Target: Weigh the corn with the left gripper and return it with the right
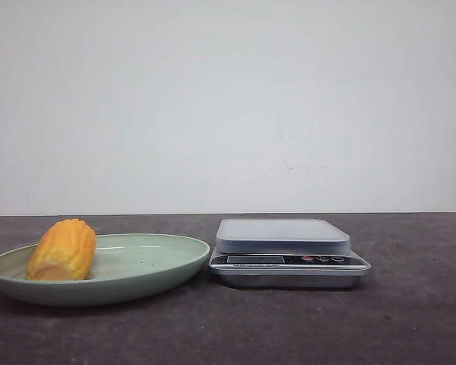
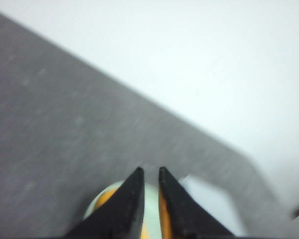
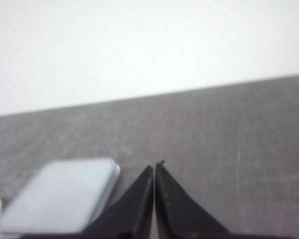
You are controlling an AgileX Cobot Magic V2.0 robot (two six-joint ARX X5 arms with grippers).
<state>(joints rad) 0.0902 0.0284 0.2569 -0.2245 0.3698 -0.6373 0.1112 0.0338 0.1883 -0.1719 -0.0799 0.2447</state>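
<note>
**Entry: corn pickup, not yet begun**

Corn (image 1: pixel 61 250): lies on its side at the left of the green plate (image 1: pixel 159 268), pale cut end toward me. Left tool (image 2: pixel 150 174): hangs above plate and corn, nearly clenched, grasping nothing. I judge I must spread it wide, then close across the ribbed flanks, not the ends. Right tool (image 3: pixel 154 168): clenched, empty, over bare bench (image 1: pixel 410 327). Scale (image 1: pixel 285 251): just right of the plate, platform bare. Plate rim may hinder a low approach
</note>
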